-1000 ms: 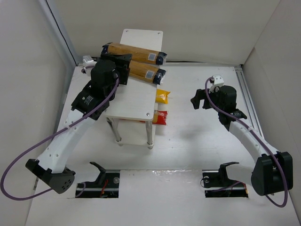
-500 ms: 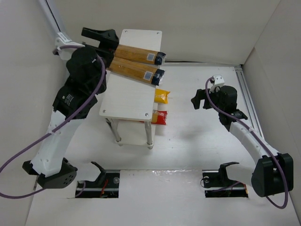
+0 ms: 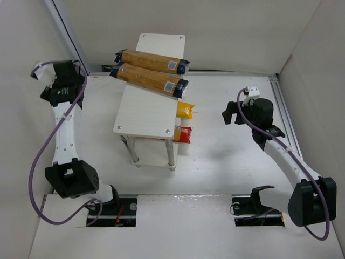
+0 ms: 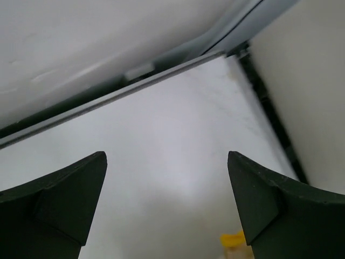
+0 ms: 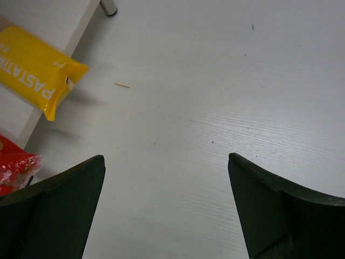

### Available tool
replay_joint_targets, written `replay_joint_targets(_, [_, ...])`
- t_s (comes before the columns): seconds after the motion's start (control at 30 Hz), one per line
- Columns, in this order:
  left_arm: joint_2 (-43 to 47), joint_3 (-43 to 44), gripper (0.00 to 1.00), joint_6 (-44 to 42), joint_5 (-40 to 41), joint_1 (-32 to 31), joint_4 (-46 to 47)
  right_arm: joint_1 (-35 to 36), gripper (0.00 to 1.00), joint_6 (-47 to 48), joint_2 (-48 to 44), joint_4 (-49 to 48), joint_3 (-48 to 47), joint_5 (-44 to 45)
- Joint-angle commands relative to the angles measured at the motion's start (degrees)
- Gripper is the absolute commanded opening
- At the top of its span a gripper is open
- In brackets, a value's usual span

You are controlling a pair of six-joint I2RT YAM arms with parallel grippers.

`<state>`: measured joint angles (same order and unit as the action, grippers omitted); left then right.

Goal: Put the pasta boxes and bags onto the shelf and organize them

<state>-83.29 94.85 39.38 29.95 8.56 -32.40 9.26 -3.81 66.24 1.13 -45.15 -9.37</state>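
1. Top external shows me a white table (image 3: 226, 172) closed in by pale walls (image 3: 32, 32) on the left, back and right.
2. On it, left of centre, stands the shelf (image 3: 146, 116): a pale top board with corner screws on thin metal legs.
3. Across the far part of that board lie the far box (image 3: 153, 60) and the near box (image 3: 148, 79), side by side and skewed. Their navy right ends jut past the right edge, and their left ends overhang the left edge.
4. Lower down, the yellow bag (image 3: 186, 110) and the red bag (image 3: 183, 134) poke out on the shelf's right side, the yellow one farther from me.
5. My left claw (image 4: 166, 157) sits close to the left wall, well apart from the shelf and both boxes. Its fingers (image 4: 59, 199) are spread wide with nothing between them, and beyond them are only pale surfaces and a corner seam.
6. My right claw (image 3: 229, 114) hovers to the right of the shelf, near the bags but clear of them. Right wrist shows its fingers (image 5: 54, 205) spread wide and holding nothing. There the yellow bag lies up and to the left, and the red bag sits at the left edge.
7. Most of each bag is hidden under the top board from above.
8. Right wrist cuts off the red bag, and the yellow bag's print reads "PASTATIN" before it runs out of frame.
9. Left wrist has a small yellow scrap (image 4: 234, 242) at its bottom edge, and I cannot tell what it is.
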Motion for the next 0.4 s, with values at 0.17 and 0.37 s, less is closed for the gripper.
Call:
replay_joint_targets(0.17, [9.9,-23.2,0.92,4.1,-15.2,6.2,6.7,-2.2,1.0,-1.7,2.8,0.6,-3.9,4.2])
replay_joint_targets(0.37, [9.9,-26.3,0.92,5.2,-13.1,5.2,7.2,-3.4,1.0,-1.7,3.4,3.4,-6.1,3.3])
